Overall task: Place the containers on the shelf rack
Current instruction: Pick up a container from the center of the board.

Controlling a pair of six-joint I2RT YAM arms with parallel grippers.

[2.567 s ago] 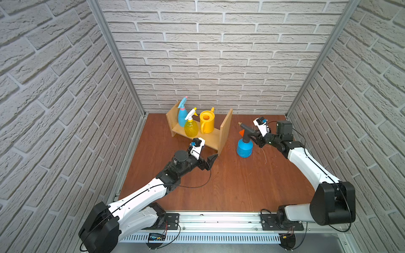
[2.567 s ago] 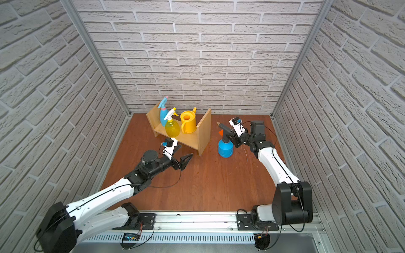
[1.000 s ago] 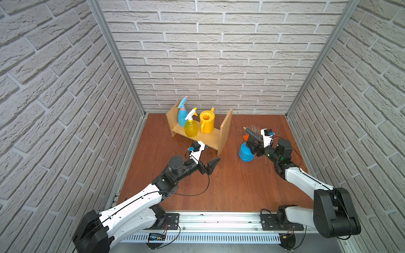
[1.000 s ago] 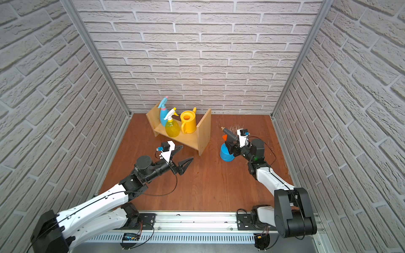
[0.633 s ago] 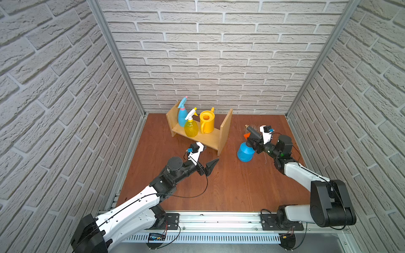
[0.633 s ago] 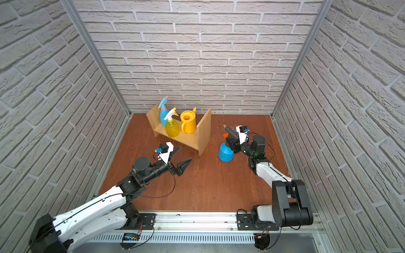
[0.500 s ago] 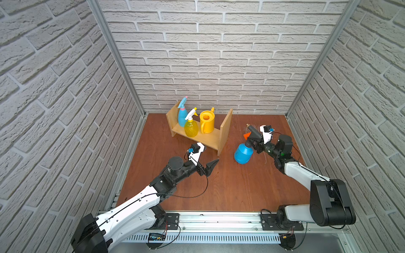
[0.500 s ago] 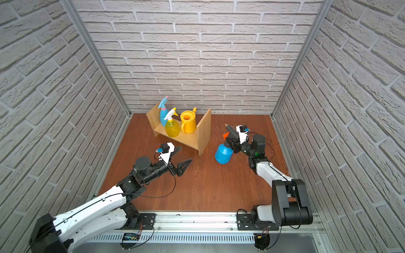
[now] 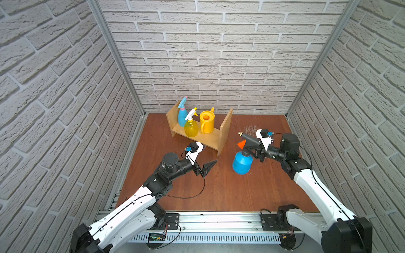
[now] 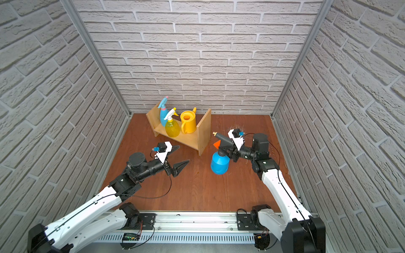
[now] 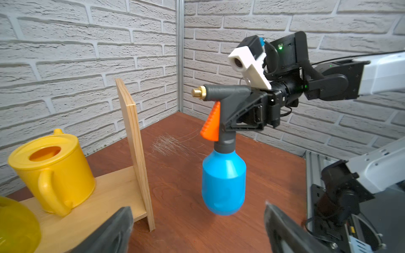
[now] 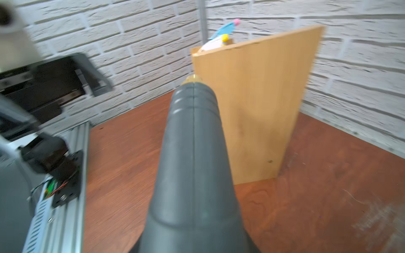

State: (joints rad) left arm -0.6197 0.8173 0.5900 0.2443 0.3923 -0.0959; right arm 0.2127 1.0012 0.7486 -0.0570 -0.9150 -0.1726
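Observation:
The blue pump sprayer (image 9: pixel 242 163) (image 10: pixel 219 164) (image 11: pixel 223 181) hangs slightly tilted to the right of the shelf rack (image 9: pixel 225 129) (image 10: pixel 203 129), and its base looks just off the table. My right gripper (image 9: pixel 255 150) (image 10: pixel 229 151) is shut on its grey handle (image 12: pixel 192 153) (image 11: pixel 238 96). On the rack's board (image 11: pixel 105 192) stand the light-blue spray bottle (image 9: pixel 182 116), the translucent yellow spray bottle (image 9: pixel 191 129) and the yellow watering can (image 9: pixel 207 122) (image 11: pixel 52 166). My left gripper (image 9: pixel 209 154) (image 10: pixel 180 156) (image 11: pixel 198 227) is open and holds nothing, in front of the rack and facing the sprayer.
The rack's right end panel (image 12: pixel 258 105) stands between the sprayer and the free stretch of board beside the watering can. Brick walls close in three sides. A metal rail (image 9: pixel 219 219) runs along the table's front edge. Scratch marks (image 11: pixel 168 142) show on the wood behind the sprayer.
My right gripper has closed on the sprayer's handle, and the sprayer has tilted and shifted a little toward the front of the table. The left arm has hardly moved and stays open.

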